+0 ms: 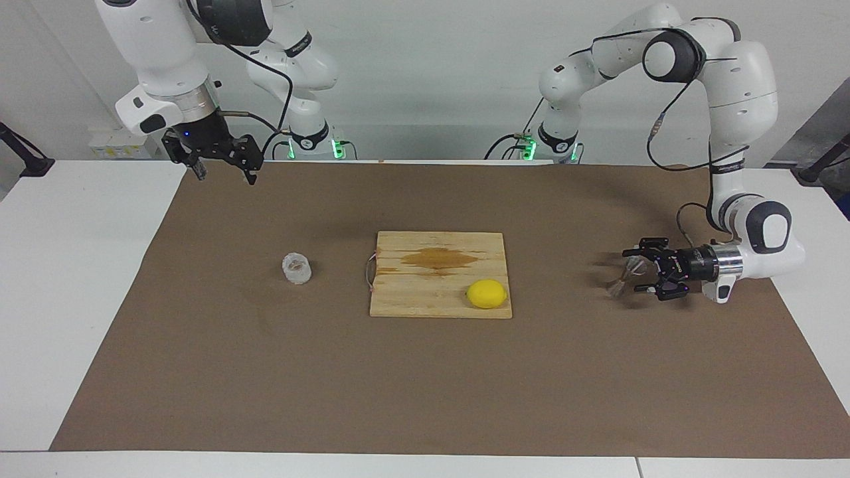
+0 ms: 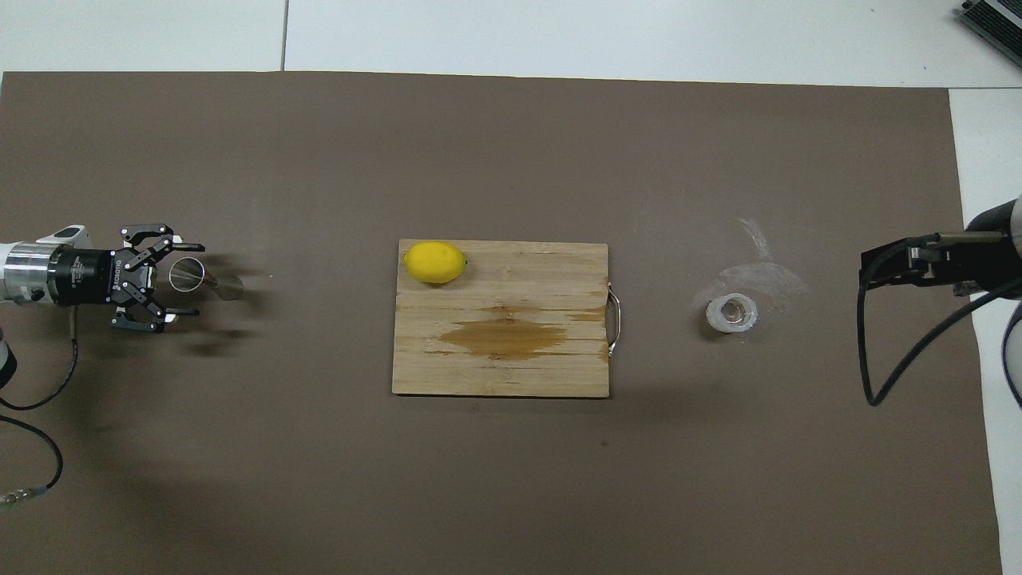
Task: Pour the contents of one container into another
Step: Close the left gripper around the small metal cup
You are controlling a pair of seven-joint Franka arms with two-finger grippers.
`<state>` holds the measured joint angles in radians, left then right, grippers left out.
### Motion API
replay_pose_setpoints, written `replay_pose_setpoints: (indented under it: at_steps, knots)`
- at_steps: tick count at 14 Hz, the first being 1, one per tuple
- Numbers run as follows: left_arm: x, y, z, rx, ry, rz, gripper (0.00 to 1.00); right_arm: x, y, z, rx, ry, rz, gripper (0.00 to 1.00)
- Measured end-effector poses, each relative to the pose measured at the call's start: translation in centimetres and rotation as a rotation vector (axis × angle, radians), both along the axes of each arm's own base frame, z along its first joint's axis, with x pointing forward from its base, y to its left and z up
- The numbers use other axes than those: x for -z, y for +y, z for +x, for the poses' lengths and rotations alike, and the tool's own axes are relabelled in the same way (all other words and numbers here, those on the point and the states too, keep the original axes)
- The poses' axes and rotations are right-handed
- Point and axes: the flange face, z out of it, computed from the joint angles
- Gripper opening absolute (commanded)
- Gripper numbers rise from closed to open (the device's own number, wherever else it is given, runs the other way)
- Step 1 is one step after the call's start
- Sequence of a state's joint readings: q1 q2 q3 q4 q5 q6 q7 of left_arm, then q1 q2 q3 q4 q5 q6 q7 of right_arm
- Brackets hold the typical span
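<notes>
Left pincer (image 1: 632, 270) gapes around hourglass metal jigger (image 1: 625, 275); right pincer (image 1: 224, 172) gapes, well apart from faceted glass cup (image 1: 297, 268).

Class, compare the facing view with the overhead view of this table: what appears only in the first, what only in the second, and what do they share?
Only the facing view shows most of both arms, their bases, the wall, and the right gripper open, raised above the mat's side edge.

Only the overhead view looks into the glass cup and the mouth of the tilted metal jigger.

Both show the open left gripper flanking the jigger without closing on it, the lemon on the stained cutting board, and the brown mat.
</notes>
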<state>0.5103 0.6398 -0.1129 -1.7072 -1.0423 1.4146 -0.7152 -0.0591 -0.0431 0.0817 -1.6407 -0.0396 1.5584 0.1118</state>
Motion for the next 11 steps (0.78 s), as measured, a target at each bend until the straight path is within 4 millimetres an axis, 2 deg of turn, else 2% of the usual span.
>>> replay_pose_setpoints:
  at_steps: [3, 10, 11]
  knots:
    - [-0.13, 0.16, -0.21, 0.015, -0.048, -0.019, 0.95, 0.00, 0.00, 0.00, 0.000, 0.000, 0.000, 1.00]
    - [-0.01, 0.03, -0.24, 0.002, -0.058, -0.045, 0.93, 0.00, 0.00, 0.00, 0.000, 0.000, 0.000, 1.00]
    - [0.08, -0.03, -0.28, -0.002, -0.056, -0.050, 0.88, 0.00, 0.00, 0.00, 0.000, 0.000, 0.000, 1.00]
